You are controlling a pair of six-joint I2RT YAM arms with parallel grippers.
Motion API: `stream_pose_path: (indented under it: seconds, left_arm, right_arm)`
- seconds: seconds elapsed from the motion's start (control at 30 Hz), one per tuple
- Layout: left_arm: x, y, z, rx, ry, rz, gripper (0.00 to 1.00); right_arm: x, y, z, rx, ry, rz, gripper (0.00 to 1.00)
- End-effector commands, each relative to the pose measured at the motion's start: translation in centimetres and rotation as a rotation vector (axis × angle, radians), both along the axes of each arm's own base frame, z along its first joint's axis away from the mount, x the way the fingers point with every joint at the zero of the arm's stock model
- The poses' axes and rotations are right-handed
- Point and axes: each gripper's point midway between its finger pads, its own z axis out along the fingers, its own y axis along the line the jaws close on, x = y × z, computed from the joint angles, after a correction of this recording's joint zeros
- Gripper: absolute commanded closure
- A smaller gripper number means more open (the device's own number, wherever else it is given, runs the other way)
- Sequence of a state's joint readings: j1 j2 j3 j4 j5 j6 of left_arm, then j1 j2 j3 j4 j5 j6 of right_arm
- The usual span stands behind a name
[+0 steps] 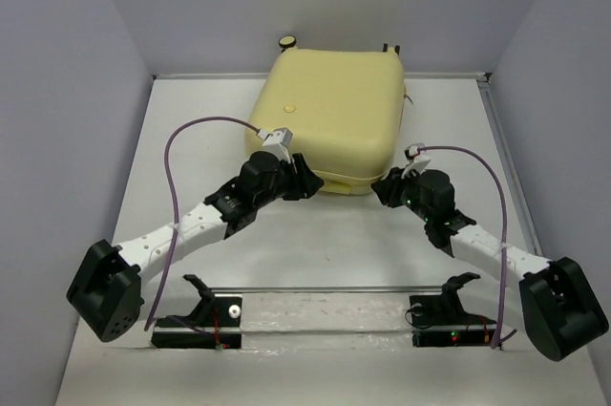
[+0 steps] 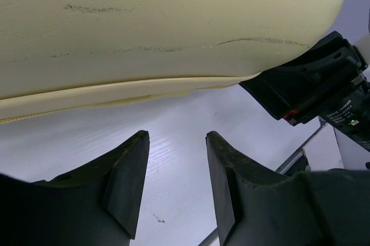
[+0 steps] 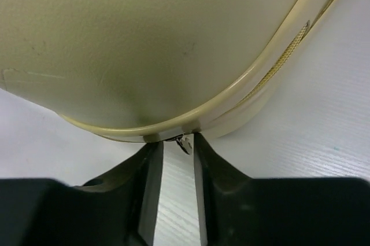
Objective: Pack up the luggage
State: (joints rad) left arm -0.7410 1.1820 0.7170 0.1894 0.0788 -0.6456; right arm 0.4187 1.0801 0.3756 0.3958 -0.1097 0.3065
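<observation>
the right gripper (image 3: 176, 149) is standing narrowly parted, the zip pull (image 3: 184, 143) sitting just at its tips, on the near corner of the closed luggage (image 3: 144, 43) lying mid-table; the left gripper (image 2: 176, 139) is gaping empty beside its front edge. centring on the pull before pinching seems wise.

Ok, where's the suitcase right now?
In the top view, the suitcase lies far-centre on the table, with the left gripper and right gripper at its near edge.
</observation>
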Motion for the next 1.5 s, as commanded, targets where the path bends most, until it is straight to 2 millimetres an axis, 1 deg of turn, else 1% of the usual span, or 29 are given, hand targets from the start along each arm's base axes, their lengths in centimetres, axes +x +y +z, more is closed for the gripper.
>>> stream_pose_path:
  seconds: [0.0, 0.1, 0.17, 0.2, 0.27, 0.33, 0.4, 0.5, 0.57, 0.67, 0.73, 0.77, 0.8, 0.83, 0.87, 0.93, 1.03, 1.1, 1.13, 1.17, 1.2, 1.23, 1.27, 1.3, 1.33, 1.37, 1.4, 1.43, 1.47]
  left_arm:
    - [1.1, -1.8, 3.5, -0.071, -0.071, -0.022, 0.46]
    - [1.7, -2.7, 3.8, -0.078, -0.073, -0.032, 0.46]
    - [2.2, -3.4, 3.9, -0.08, -0.076, -0.037, 0.47]
    - [2.7, -3.9, 4.8, -0.093, -0.091, -0.037, 0.48]
    - [3.5, -4.6, 5.6, -0.097, -0.105, -0.037, 0.49]
    - [4.6, -5.8, 6.7, -0.102, -0.119, -0.047, 0.5]
    - [5.8, -6.9, 7.3, -0.1, -0.126, -0.046, 0.5]
    - [7.1, -8.6, 7.3, -0.096, -0.119, -0.055, 0.52]
    - [7.4, -10.0, 6.8, -0.095, -0.101, -0.078, 0.53]
    - [7.6, -11.1, 6.2, -0.089, -0.085, -0.094, 0.53]
    - [7.7, -11.2, 6.3, -0.087, -0.084, -0.091, 0.53]
    - [7.8, -11.1, 6.0, -0.075, -0.08, -0.083, 0.53]
    - [8.1, -11.2, 6.6, -0.076, -0.089, -0.077, 0.53]
    - [8.3, -11.1, 6.7, -0.069, -0.092, -0.072, 0.53]
    - [8.5, -10.6, 6.0, -0.017, -0.087, -0.057, 0.54]
    - [8.8, -10.6, 6.7, -0.023, -0.102, -0.051, 0.54]
    - [8.8, -10.6, 7.1, -0.025, -0.108, -0.062, 0.54]
    - [8.8, -10.8, 7.4, -0.024, -0.109, -0.075, 0.54]
    - [8.8, -10.6, 7.3, 0.008, -0.116, -0.073, 0.53]
    - [8.8, -9.5, 6.9, 0.044, -0.104, -0.046, 0.53]
    - [9.1, -8.6, 7.4, 0.039, -0.112, -0.031, 0.5]
    - [9.2, -7.9, 7.8, 0.032, -0.116, -0.022, 0.42]
    - [9.1, -6.9, 8.3, 0.032, -0.116, -0.022, 0.37]
    - [9.1, -5.4, 10.4, 0.017, -0.148, -0.005, 0.33]
    - [9.3, -4.0, 11.4, 0.015, -0.162, 0.016, 0.28]
    - [10.7, -1.3, 12.7, 0.008, -0.185, 0.077, 0.19]
    - [10.2, 0.7, 14.5, 0.009, -0.203, 0.091, 0.16]
    - [10.6, 2.5, 15.3, 0.02, -0.217, 0.121, 0.13]
    - [12.0, 6.0, 16.1, 0.045, -0.231, 0.209, 0.1]
  right_arm:
    - [2.1, 0.2, 4.0, 0.075, -0.18, -0.036, 0.76]
    - [2.0, 0.5, 4.1, 0.093, -0.188, -0.023, 0.92]
    - [1.4, 0.8, 4.4, 0.126, -0.185, -0.004, 0.93]
    - [1.0, 0.9, 4.4, 0.14, -0.178, 0.004, 0.93]
    - [-0.8, 2.5, 4.6, 0.174, -0.157, 0.062, 0.93]
    - [-3.3, 4.1, 2.5, 0.154, -0.084, 0.098, 0.93]
    - [-5.5, 5.0, 1.5, 0.151, -0.043, 0.116, 0.93]
    - [-8.4, 7.5, 1.2, 0.16, 0.0, 0.182, 0.93]
    - [-9.1, 9.0, 1.9, 0.168, 0.003, 0.199, 0.93]
    - [-9.6, 11.3, 3.5, 0.176, -0.011, 0.233, 0.93]
    - [-9.4, 12.8, 4.6, 0.178, -0.039, 0.223, 0.93]
    - [-9.3, 14.2, 5.2, 0.167, -0.053, 0.236, 0.93]
    - [-10.6, 15.8, 5.4, 0.159, -0.058, 0.282, 0.93]
    - [-11.1, 16.6, 5.6, 0.147, -0.065, 0.296, 0.93]
    - [-11.0, 16.9, 5.8, 0.136, -0.072, 0.278, 0.93]
    - [-12.2, 17.2, 5.8, 0.158, -0.071, 0.319, 0.93]
    - [-12.6, 16.1, 5.3, 0.21, -0.082, 0.305, 0.93]
    - [-12.2, 17.1, 5.0, 0.2, -0.094, 0.315, 0.93]
    - [-11.7, 17.6, 5.7, 0.219, -0.117, 0.306, 0.93]
    - [-11.5, 18.0, 6.0, 0.232, -0.129, 0.304, 0.93]
    - [-11.3, 18.6, 5.9, 0.237, -0.13, 0.306, 0.93]
    - [-11.4, 19.1, 6.8, 0.273, -0.148, 0.319, 0.93]
    - [-11.4, 19.2, 6.8, 0.285, -0.143, 0.319, 0.93]
    - [-11.4, 19.1, 6.6, 0.286, -0.132, 0.314, 0.93]
    - [-11.4, 18.8, 6.3, 0.285, -0.124, 0.307, 0.93]
    - [-11.5, 18.3, 6.0, 0.28, -0.12, 0.297, 0.93]
    - [-11.6, 17.9, 5.5, 0.269, -0.106, 0.29, 0.93]
    - [-11.7, 17.4, 5.8, 0.275, -0.108, 0.283, 0.93]
    - [-11.8, 17.0, 5.4, 0.267, -0.098, 0.276, 0.93]
